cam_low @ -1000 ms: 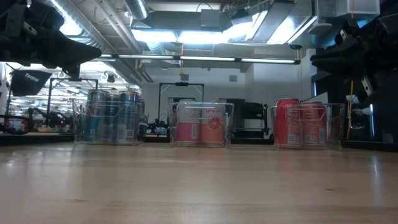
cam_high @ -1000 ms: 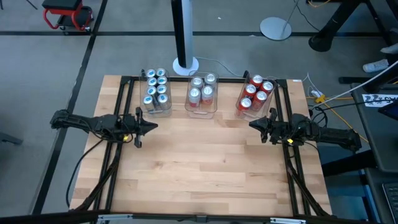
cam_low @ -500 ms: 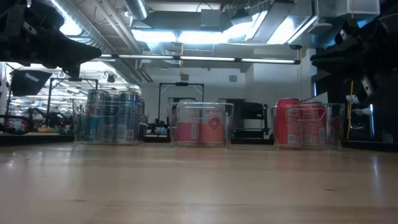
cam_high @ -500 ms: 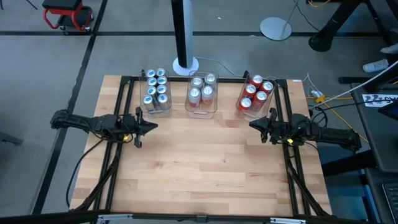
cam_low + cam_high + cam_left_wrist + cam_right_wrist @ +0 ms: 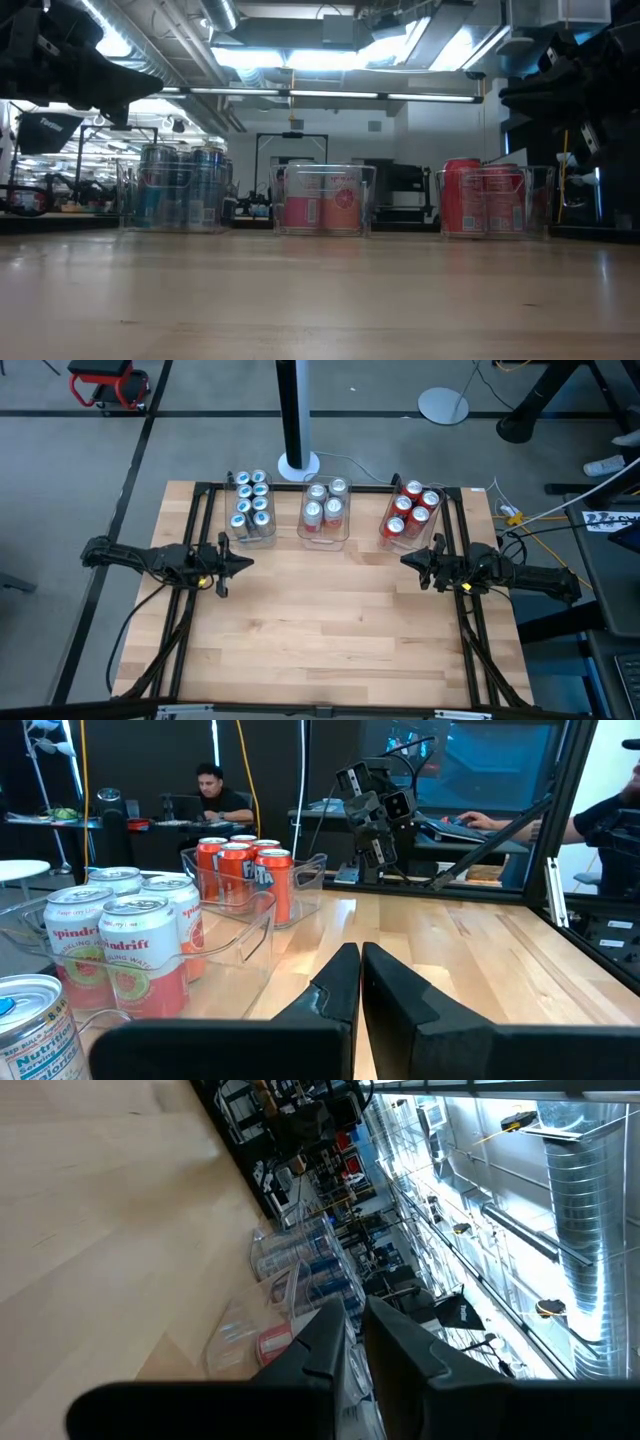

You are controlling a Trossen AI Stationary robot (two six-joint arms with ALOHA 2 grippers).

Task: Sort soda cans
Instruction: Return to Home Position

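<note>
**A:** What has changed in the last second?

**B:** Nothing that I can find. Both arms are in the same places as one second ago, and no can has moved. The left arm lies at 9 o'clock of the pale wooden surface. The right arm lies at 3 o'clock. Both point toward the centre.

**A:** And the jaws?

**B:** The left jaws are closed down to a thin slit and hold nothing, as the left wrist view shows clearly. The right jaws are the same, almost together and empty.

**A:** Where are the soda cans?

**B:** All of them stand inside three clear plastic rectangular tubs, in a row along the 12 o'clock edge.
- The teal-blue metal cans are in the tub at 11 o'clock.
- The silver-grey cans with pink labels are in the middle tub.
- The red cans are in the tub at 1 o'clock.

I see no can loose on the surface.

**A:** So what does this mean for the task?

**B:** I judge that the sorting is complete. Each colour has its own tub, and the arms are parked apart from the tubs. The stillness suggests that the return to rest is finished, or nearly so. Nothing more seems to need a grasp.
</note>
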